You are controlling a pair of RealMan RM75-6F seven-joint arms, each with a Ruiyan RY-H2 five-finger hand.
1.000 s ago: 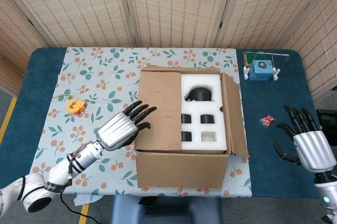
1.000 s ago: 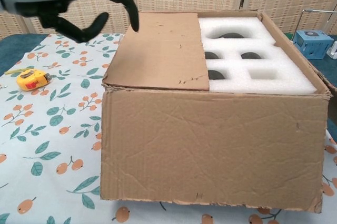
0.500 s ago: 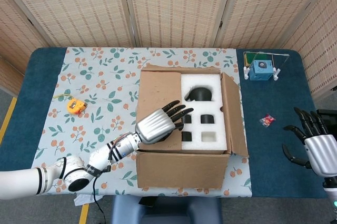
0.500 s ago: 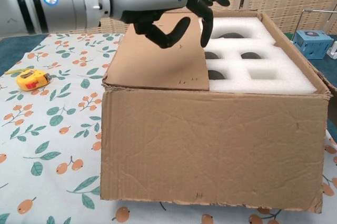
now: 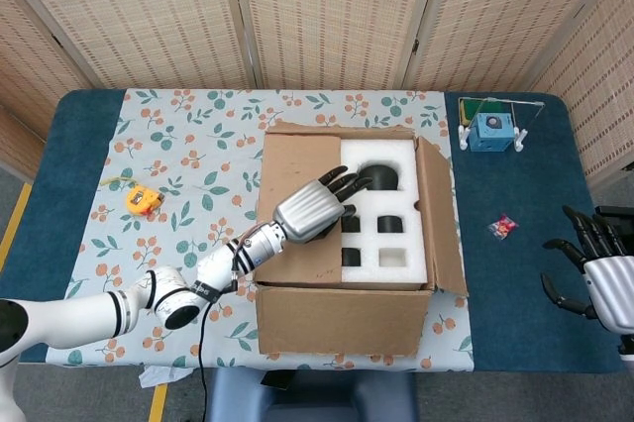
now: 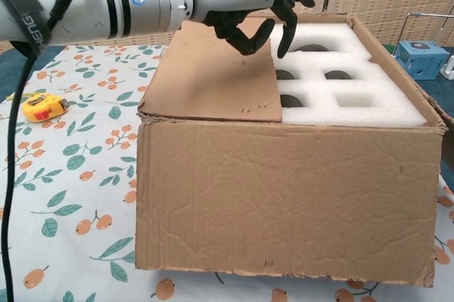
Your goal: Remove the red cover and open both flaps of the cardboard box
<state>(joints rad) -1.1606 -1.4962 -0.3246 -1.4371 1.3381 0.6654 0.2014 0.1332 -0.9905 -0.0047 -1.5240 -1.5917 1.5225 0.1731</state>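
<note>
Head view shows the left hand [image 5: 315,209] reaching over the brown cardboard box [image 5: 347,323], its silver back up and its dark fingers [image 5: 349,184] spread above the inner edge of the closed left flap [image 5: 297,214], holding nothing; from the chest view the same hand [image 6: 259,11] hovers with fingers curled downward over the flap's far right corner [image 6: 213,68], and whether the fingertips touch the cardboard cannot be told; the right flap [image 5: 441,219] stands opened outward along the box's right side; white foam packing [image 5: 386,214] with round and square pockets lies exposed inside; the box sits on a floral tablecloth [image 5: 188,135] near the table's front edge; the right hand [image 5: 599,278] hovers released, fingers apart, well off at the front right corner of the blue table [image 5: 505,283], holding nothing; a small red-and-white wrapped item [image 5: 503,227] lies on the blue surface between box and right hand; a blue cube in a white wire stand [image 5: 490,130] sits by the back right corner; a yellow tape measure [image 5: 142,200] lies on the cloth toward the left edge.
</note>
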